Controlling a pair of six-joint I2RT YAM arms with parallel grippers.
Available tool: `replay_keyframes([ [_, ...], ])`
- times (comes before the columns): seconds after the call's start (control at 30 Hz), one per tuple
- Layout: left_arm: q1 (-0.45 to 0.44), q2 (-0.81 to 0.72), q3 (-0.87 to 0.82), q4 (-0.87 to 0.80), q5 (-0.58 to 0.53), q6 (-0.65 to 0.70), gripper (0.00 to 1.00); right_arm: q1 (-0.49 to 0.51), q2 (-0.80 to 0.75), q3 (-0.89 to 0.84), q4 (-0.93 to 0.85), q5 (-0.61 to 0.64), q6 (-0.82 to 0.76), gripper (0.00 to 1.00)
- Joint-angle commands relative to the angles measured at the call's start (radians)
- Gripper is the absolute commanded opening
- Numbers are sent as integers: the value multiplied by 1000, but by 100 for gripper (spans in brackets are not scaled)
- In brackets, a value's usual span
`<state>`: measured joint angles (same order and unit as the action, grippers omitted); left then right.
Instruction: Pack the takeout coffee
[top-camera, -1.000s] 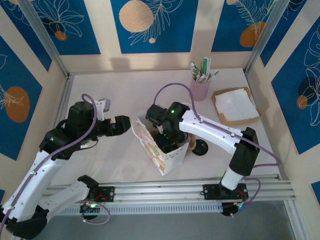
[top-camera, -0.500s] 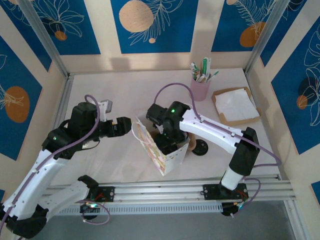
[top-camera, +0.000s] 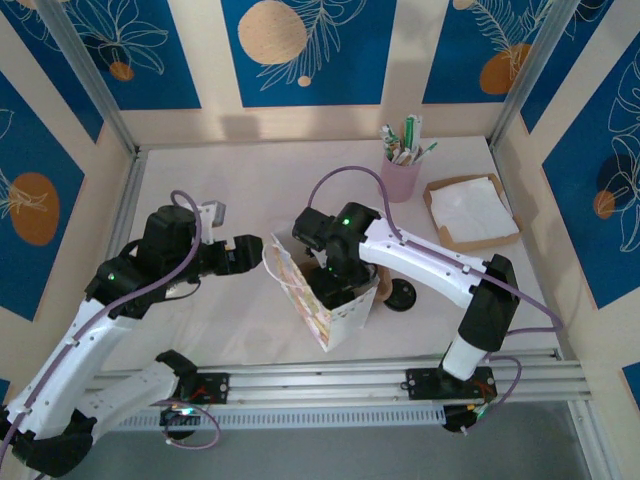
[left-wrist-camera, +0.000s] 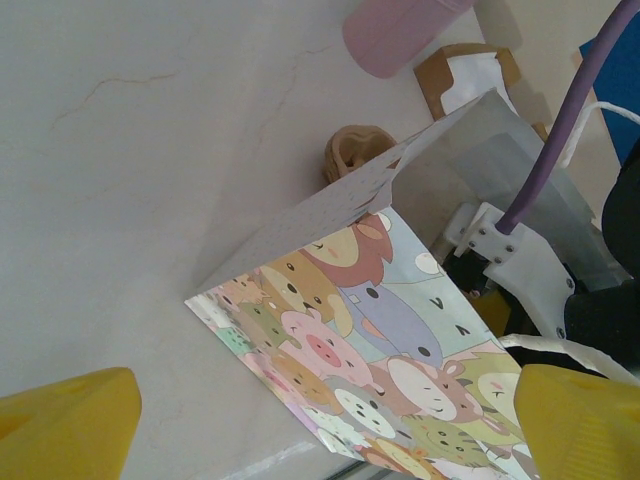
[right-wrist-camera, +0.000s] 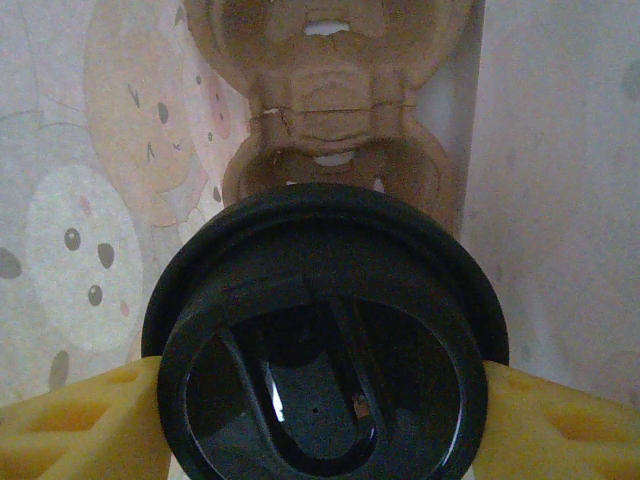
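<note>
The takeout coffee (right-wrist-camera: 325, 340) shows its round black lid from above, inside the cartoon-animal paper bag (top-camera: 322, 308). My right gripper (right-wrist-camera: 322, 405) is shut on it, one yellow finger (right-wrist-camera: 75, 420) pressed to each side of the cup. In the top view the right gripper (top-camera: 335, 275) reaches down into the bag's open mouth. A brown pulp cup carrier (right-wrist-camera: 330, 90) lies on the bag's floor just beyond the cup. My left gripper (top-camera: 248, 250) stands open beside the bag's left edge; the printed bag wall (left-wrist-camera: 380, 340) lies ahead of its wide-apart fingers (left-wrist-camera: 65, 425).
A loose black lid (top-camera: 404, 295) and a tan object (top-camera: 385, 288) lie just right of the bag. A pink cup of utensils (top-camera: 400, 175) and a brown tray of napkins (top-camera: 470, 212) stand at the back right. A metal rail (top-camera: 380, 375) runs along the near edge.
My left gripper has stayed almost still beside the bag's left side. The right gripper and the cup have stayed almost still inside the bag.
</note>
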<state>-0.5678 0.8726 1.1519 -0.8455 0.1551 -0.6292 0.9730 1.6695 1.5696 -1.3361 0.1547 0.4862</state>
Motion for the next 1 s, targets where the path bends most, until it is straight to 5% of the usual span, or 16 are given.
replay_keyframes([
  [0.0, -13, -13, -3, 14, -12, -8, 96, -4, -14, 19, -31, -34, -10, 68],
  [0.97, -15, -9, -4, 15, -15, -8, 96, -5, -1, 13, -43, 9, 0, 68],
])
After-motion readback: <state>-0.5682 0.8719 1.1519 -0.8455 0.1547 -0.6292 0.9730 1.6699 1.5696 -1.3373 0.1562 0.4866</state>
